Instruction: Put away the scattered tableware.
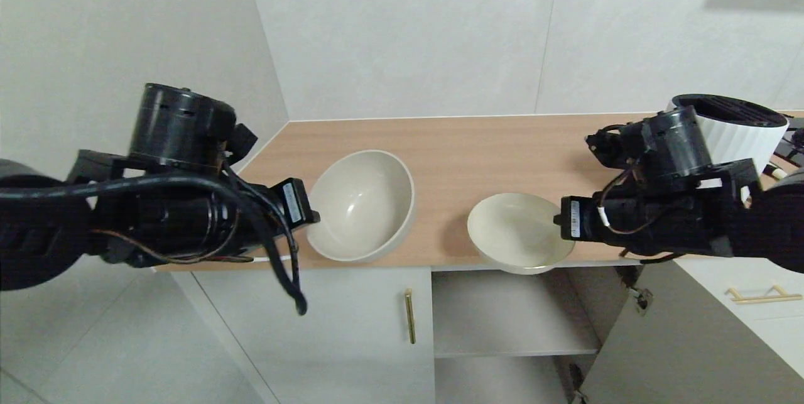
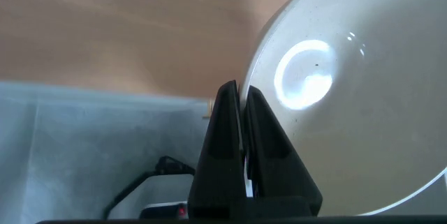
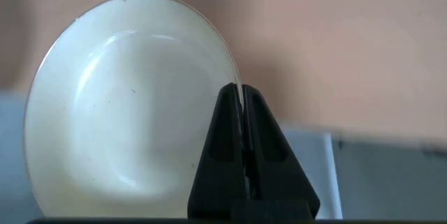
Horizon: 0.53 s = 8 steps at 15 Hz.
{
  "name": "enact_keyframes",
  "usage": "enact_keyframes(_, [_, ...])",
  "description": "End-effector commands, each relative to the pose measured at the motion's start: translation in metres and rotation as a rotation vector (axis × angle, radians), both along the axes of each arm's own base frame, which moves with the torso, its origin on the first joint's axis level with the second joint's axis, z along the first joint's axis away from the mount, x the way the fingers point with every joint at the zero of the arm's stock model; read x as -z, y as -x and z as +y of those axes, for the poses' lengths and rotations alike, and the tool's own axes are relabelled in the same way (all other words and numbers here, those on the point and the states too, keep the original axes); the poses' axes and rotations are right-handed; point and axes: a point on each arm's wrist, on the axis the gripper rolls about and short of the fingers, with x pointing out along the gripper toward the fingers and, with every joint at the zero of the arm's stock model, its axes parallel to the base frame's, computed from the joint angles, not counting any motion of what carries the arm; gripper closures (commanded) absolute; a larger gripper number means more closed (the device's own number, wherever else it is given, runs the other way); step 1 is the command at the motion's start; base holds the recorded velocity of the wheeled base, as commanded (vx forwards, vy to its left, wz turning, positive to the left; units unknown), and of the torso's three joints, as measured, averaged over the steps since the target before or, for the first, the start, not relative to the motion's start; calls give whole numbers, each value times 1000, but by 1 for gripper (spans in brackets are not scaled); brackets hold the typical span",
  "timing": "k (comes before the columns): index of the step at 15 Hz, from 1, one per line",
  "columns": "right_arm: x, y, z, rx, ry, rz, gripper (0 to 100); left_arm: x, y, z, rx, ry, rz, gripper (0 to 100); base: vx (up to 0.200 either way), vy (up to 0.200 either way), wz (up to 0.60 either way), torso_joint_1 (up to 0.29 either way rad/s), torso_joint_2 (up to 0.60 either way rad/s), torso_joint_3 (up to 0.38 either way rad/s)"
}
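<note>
Here the grippers hold both pieces up over the wooden tabletop (image 1: 477,146) near its front edge, and below that edge the cabinet (image 1: 509,322) stands open with a shelf inside. The large bowl (image 1: 361,206) is over the front-left part of the tabletop and is clearly tilted. The left gripper (image 2: 242,91) holds it by the rim, the jaws pressed narrow with only the thin wall between them. The small bowl (image 1: 515,231) is over the front-right part of the tabletop and reaches out past the front edge. The right gripper (image 3: 242,90) pinches its rim in the same way, the jaws nearly together on the wall.

The main risk, in my judgement, is the grip itself. Each bowl hangs from one point of a smooth glazed rim, so its weight can turn it around the jaws and let it slip, the large bowl more than the small one. On the way down to the shelf, a bowl may also knock against the front edge of the tabletop or against the cabinet, and so chip or fall.
</note>
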Motion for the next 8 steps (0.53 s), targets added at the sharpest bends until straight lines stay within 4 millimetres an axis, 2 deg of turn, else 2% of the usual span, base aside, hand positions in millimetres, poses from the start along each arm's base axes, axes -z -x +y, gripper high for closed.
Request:
enact_keyframes(1, [-21, 37, -20, -26, -23, -9, 100, -11, 34, 14, 51, 12, -46, 100, 0, 0, 0, 0, 0, 0])
enact_keyframes(3, [-15, 48, -23, -62, -25, 38, 100, -10, 40, 15, 65, 13, -48, 100, 0, 0, 0, 0, 0, 0])
enact_keyframes(8, [-1, 49, -28, -50, -5, 81, 100, 0, 34, 11, 73, -3, -9, 100, 0, 0, 0, 0, 0, 0])
